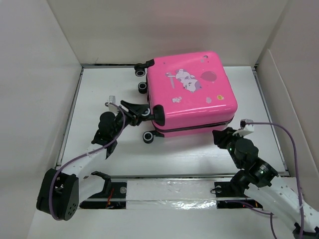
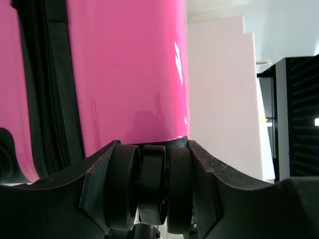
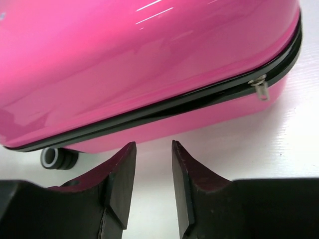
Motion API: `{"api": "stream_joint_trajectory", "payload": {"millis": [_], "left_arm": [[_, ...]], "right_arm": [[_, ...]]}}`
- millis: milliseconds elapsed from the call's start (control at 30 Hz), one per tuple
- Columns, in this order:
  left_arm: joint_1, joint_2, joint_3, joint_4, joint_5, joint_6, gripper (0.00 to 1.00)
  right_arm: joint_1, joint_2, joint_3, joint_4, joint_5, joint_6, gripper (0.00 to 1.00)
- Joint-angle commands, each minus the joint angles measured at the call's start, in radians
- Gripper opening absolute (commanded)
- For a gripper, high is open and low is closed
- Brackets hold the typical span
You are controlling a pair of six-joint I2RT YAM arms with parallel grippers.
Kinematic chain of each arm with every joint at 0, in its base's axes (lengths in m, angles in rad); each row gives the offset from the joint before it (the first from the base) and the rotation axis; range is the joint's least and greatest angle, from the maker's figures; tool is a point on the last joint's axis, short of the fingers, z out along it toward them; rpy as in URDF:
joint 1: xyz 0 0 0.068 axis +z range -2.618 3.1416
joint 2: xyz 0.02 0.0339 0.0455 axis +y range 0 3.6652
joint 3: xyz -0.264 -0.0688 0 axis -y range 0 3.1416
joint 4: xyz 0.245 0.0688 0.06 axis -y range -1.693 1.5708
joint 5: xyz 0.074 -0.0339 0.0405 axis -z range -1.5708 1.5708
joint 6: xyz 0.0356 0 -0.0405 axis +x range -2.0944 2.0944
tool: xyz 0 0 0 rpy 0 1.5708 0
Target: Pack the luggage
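Two-armed at the shut pink suitcase [image 1: 192, 92]: clamping a caster wheel [image 2: 152, 189] with the left gripper [image 1: 144, 114], holding the right gripper [image 3: 153, 145] parted, empty, beside the zipper seam [image 3: 164, 105].

The left gripper [image 2: 152, 149] has its two dark fingers [image 2: 99, 172] pressed against both sides of a black caster wheel [image 2: 152, 186]. Above the wheel, the glossy pink suitcase [image 2: 124, 69] fills most of the view, and a black zipper seam [image 2: 47, 84] runs along its left part. To the right are a white wall [image 2: 219, 89] and a dark box [image 2: 294, 109].
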Motion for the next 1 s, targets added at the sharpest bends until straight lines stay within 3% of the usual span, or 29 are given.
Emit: {"api": "stream_joint_trajectory", "payload": {"millis": [0,133,167,200,267,433,500,533,600,733,967], "left_arm": [[0.109,-0.069,-0.026,0.147,0.054,0.000,0.00],[0.233,-0.085,-0.034,0.164,0.138,-0.006,0.00],[0.258,-0.087,-0.034,0.174,0.157,-0.011,0.00],[0.278,-0.085,-0.034,0.185,0.171,-0.021,0.00],[0.325,-0.081,-0.032,0.205,0.211,-0.031,0.00],[0.336,-0.052,-0.037,0.221,0.254,-0.028,0.00],[0.336,-0.043,-0.055,0.247,0.263,-0.035,0.00],[0.336,-0.036,-0.060,0.262,0.268,-0.040,0.00],[0.336,-0.032,-0.062,0.265,0.275,-0.040,0.00],[0.336,-0.044,-0.052,0.251,0.280,-0.031,0.00],[0.336,-0.053,-0.049,0.213,0.277,-0.005,0.00]], "right_arm": [[-0.024,0.042,0.009,0.039,0.037,-0.023,0.42],[-0.124,0.137,0.019,0.132,-0.124,-0.130,0.44],[-0.145,0.166,0.029,0.184,-0.181,-0.150,0.41],[-0.164,0.215,0.026,0.230,-0.335,-0.214,0.40],[-0.190,0.257,0.021,0.301,-0.451,-0.236,0.35],[-0.190,0.207,0.018,0.188,-0.378,-0.192,0.28],[-0.199,0.145,-0.009,0.161,-0.359,-0.152,0.31],[-0.199,0.095,-0.042,0.157,-0.373,-0.140,0.41],[-0.199,0.062,-0.063,0.145,-0.408,-0.109,0.49],[-0.199,0.062,-0.083,0.111,-0.428,-0.095,0.51],[-0.199,0.172,-0.091,0.204,-0.368,-0.100,0.50]]}}
